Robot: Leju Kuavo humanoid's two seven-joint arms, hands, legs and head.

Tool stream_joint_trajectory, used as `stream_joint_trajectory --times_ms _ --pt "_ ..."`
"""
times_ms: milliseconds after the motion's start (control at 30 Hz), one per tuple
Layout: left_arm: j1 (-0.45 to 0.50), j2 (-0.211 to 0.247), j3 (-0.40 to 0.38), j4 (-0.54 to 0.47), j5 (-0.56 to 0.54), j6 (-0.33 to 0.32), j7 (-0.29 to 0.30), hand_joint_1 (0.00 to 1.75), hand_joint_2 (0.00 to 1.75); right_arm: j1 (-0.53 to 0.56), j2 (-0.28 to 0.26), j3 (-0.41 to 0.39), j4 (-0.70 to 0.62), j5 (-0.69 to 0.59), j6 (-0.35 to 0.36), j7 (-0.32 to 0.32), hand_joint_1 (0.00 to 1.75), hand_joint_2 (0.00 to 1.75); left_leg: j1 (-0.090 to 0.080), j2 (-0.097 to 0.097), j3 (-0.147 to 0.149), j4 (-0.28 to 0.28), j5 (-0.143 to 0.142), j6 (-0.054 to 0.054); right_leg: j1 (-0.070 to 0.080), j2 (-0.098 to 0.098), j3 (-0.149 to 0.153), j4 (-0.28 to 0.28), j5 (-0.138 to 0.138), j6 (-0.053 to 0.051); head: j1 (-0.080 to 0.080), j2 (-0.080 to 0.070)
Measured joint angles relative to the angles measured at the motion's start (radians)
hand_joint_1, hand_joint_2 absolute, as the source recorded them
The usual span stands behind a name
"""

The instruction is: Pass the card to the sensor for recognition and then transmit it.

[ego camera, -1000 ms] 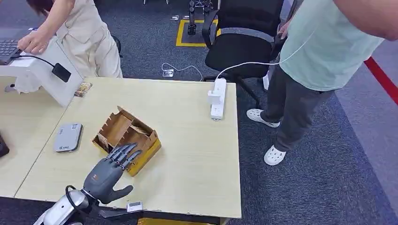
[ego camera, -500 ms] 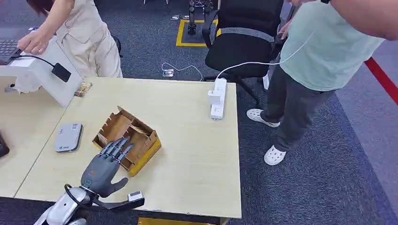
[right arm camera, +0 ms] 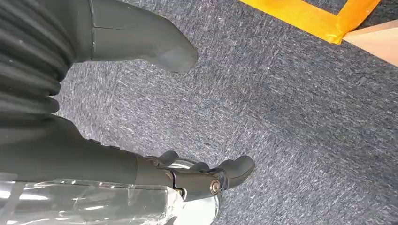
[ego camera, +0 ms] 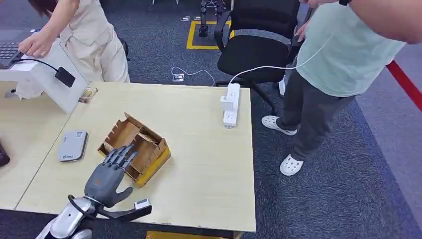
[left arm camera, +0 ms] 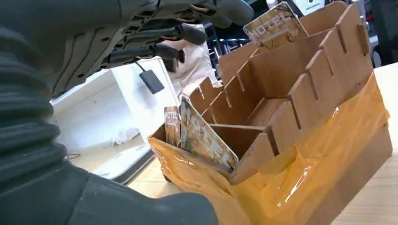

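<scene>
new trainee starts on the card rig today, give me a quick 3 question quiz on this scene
1. True or false: the left hand is already holding a card.
2. Where do the cards stand? A) flat on the table B) upright in the slotted cardboard holder C) on the power strip
3. Fill in: the grey card reader lies on the table to the holder's ____ in the head view.

Key
1. False: its fingers are spread over the holder's near edge with nothing between them.
2. B
3. left
</scene>
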Motion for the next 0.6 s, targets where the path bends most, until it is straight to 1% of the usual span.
stream_joint_trajectory --times_ms 133,300,600 --pt "-0.002 -0.006 0.001 0.008 -0.007 0.003 0.001 0.00 1.75 0.000 0.000 -0.001 0.000 0.000 0.000 0.000 0.00 1.75 0.000 0.000 0.000 0.000 0.000 0.000 0.000 0.000 0.000 0.000 0.000 0.000 0.000 0.000" --pt "-0.002 -0.012 0.011 0.010 -0.037 0.019 0.019 0.00 1.75 0.003 0.000 -0.009 0.000 0.000 -0.002 -0.001 0.00 1.75 0.000 0.000 0.000 0.000 0.000 0.000 0.000 0.000 0.000 0.000 0.000 0.000 0.000 0.000" --pt "-0.003 -0.022 0.026 0.016 -0.043 0.024 0.019 0.00 1.75 0.008 0.000 -0.012 0.000 0.000 -0.003 -0.002 0.00 1.75 0.000 0.000 0.000 0.000 0.000 0.000 0.000 0.000 0.000 0.000 0.000 0.000 0.000 0.000"
